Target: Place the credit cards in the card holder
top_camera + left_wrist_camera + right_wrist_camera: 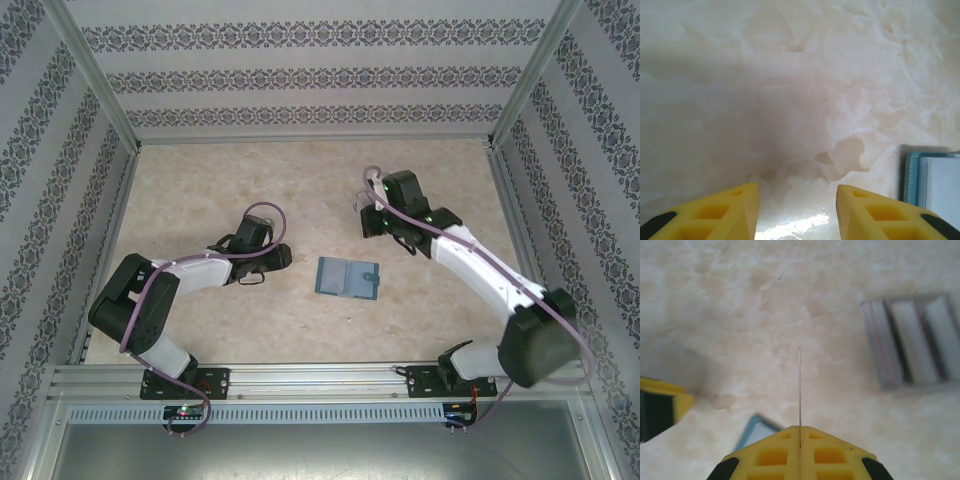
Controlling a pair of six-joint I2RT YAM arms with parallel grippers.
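right claw (800, 430): pinching what looks like a credit card (800, 385), edge-on | left claw (797, 192): spread, empty | advice: align card edge with card holder (346, 277) slot, lower slowly

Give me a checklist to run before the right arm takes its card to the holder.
1. Grip on the credit card: ok. The right gripper is shut on it, and the card shows edge-on.
2. Card holder placement: ok. It lies flat on the table between the arms.
3. Card lined up over the holder: not ok. The right gripper stands off beyond the holder's far edge.
4. Holder steadied: not ok. The left gripper is open and empty beside it, not touching it.
5. Slot free and facing the card: cannot tell.
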